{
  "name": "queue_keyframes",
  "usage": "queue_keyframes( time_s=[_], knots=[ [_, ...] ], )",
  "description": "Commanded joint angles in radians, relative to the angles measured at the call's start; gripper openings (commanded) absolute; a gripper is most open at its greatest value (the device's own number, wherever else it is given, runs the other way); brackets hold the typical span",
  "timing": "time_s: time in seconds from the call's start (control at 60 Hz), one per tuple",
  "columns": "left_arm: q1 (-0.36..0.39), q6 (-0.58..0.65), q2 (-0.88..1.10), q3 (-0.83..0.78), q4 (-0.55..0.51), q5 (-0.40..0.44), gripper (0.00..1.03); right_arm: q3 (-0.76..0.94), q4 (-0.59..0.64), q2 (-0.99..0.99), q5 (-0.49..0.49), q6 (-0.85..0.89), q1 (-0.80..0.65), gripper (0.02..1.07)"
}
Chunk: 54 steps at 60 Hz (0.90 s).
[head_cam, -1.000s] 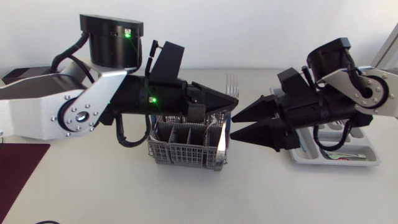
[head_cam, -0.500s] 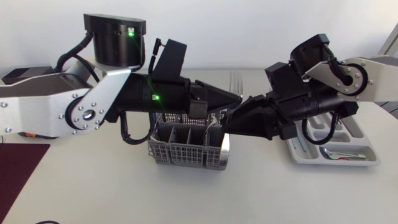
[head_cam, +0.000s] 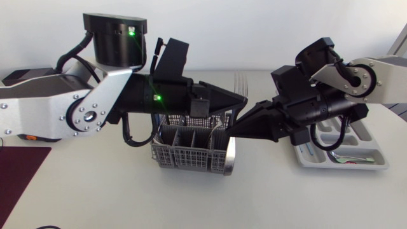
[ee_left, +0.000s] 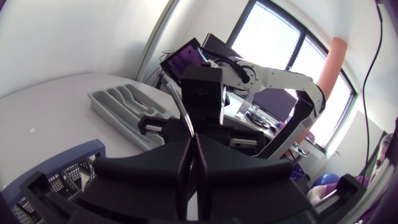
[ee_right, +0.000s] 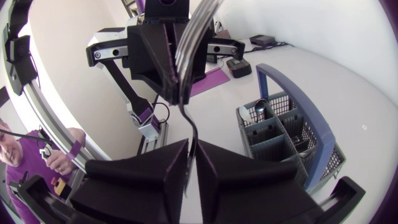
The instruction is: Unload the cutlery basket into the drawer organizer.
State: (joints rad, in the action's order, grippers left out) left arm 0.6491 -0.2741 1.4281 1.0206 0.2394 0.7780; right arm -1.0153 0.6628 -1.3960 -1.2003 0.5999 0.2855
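Aloft, fork (head_cam: pixel 240 83) pinched in left gripper (head_cam: pixel 242 100), right gripper (head_cam: pixel 233 129)

1 fork (head_cam: pixel 240 82), 1 basket (head_cam: pixel 189 154) (grey), 1 organizer (head_cam: pixel 376 163), 2 grippers (head_cam: pixel 242 100) (head_cam: pixel 233 130).

A white table (head_cam: pixel 95 197) filled the lower frame under even light; a plain pale wall (head_cam: pixel 254 25) crossed the top, a maroon mat (head_cam: pixel 19 172) lower left.
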Motion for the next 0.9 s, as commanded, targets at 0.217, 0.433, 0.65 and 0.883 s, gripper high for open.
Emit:
queue_keyframes(
  time_s=[0.217, 0.433, 0.65, 0.883],
  knots=[
    [-0.042, -0.036, -0.024, 0.022, 0.020, 0.000, 0.67, 0.040, 0.021, 0.051, 0.015, 0.015, 0.011, 0.12],
    [-0.074, -0.043, -0.038, 0.105, -0.015, -0.003, 0.91, 0.084, 0.021, 0.054, 0.084, 0.021, -0.005, 0.12],
    [-0.147, -0.057, -0.049, 0.157, -0.040, -0.045, 0.91, 0.110, 0.023, 0.057, 0.185, 0.057, -0.170, 0.12],
    [-0.220, 0.013, -0.061, 0.145, -0.104, -0.103, 0.91, 0.075, 0.009, 0.018, 0.327, 0.097, -0.367, 0.12]
  ],
)
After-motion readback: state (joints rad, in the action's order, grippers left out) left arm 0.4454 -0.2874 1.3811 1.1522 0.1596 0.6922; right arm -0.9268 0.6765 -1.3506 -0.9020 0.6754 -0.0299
